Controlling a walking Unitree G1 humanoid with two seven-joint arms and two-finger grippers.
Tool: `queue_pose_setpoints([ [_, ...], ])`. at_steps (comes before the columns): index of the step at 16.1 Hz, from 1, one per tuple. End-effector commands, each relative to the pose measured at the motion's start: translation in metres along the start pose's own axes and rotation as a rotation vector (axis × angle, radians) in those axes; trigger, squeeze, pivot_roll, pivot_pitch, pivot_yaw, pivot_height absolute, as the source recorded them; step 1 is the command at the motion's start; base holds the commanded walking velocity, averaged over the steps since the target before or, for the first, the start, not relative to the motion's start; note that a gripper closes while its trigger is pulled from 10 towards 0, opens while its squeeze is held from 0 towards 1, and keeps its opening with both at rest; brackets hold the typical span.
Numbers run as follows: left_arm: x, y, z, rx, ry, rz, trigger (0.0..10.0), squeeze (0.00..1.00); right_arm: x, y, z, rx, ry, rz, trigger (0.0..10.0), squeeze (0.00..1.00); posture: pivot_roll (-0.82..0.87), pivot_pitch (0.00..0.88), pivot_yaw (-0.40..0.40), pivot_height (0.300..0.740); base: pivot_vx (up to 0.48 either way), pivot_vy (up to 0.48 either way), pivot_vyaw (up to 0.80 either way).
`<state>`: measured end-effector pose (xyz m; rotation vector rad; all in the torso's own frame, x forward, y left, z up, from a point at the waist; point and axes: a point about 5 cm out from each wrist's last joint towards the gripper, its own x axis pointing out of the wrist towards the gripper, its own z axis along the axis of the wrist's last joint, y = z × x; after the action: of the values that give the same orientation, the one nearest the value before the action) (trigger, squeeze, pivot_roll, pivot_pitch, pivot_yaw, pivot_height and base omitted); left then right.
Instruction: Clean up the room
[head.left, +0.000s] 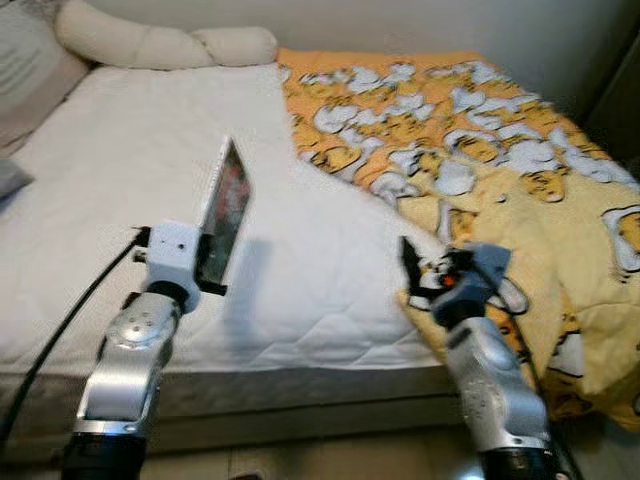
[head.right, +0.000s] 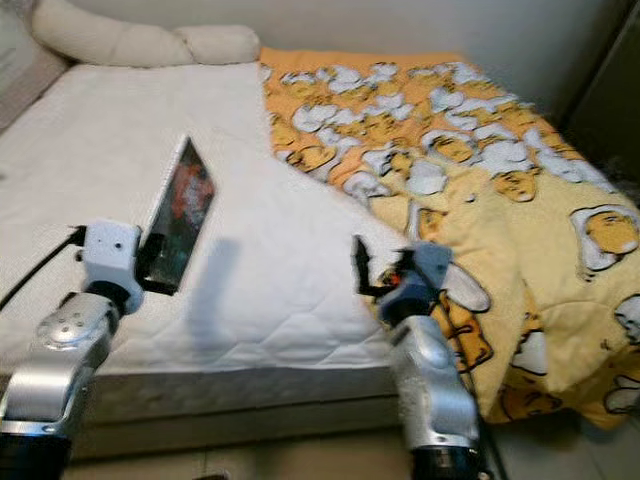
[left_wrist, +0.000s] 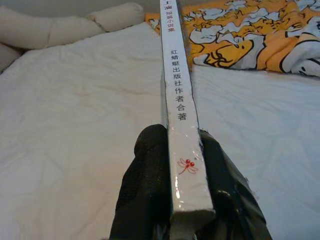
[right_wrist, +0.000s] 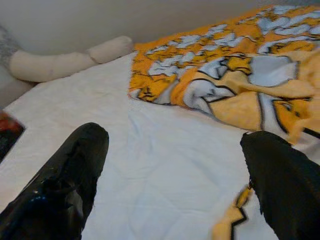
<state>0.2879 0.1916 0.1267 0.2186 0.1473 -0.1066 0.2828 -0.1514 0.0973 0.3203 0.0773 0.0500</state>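
The left gripper (left_wrist: 182, 200) is pinching a thin book (head.left: 224, 207) by its lower end, its length rising over the bed (head.left: 130, 190), while the right gripper (right_wrist: 175, 185) (fingers spread) is hovering at the blanket (head.left: 500, 170) edge.

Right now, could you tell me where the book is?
The book is clamped in the left pincer, held over the white mattress, left of the yellow blanket.

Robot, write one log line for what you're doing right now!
left gripper: shut on book, above mattress | right gripper: open, by cartoon blanket edge | pillow: at headboard end
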Motion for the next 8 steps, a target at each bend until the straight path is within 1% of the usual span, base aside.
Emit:
queue_pose_setpoints([
  [1, 0.0017, 0.0033, 0.0134, 0.016, -0.056, 0.007, 10.0, 0.00, 0.0013, 0.0031, 0.0005, 0.003, -0.010, 0.003, 10.0, 0.00, 0.02, 0.000, -0.014, 0.740, 0.000, 0.300, 0.00],
  [8, 0.0012, 0.0040, 0.0139, 0.020, -0.057, 0.007, 10.0, 0.00, 0.0011, 0.0038, 0.0003, 0.012, -0.008, 0.010, 10.0, 0.00, 0.02, 0.000, -0.012, 0.740, 0.000, 0.299, 0.00],
])
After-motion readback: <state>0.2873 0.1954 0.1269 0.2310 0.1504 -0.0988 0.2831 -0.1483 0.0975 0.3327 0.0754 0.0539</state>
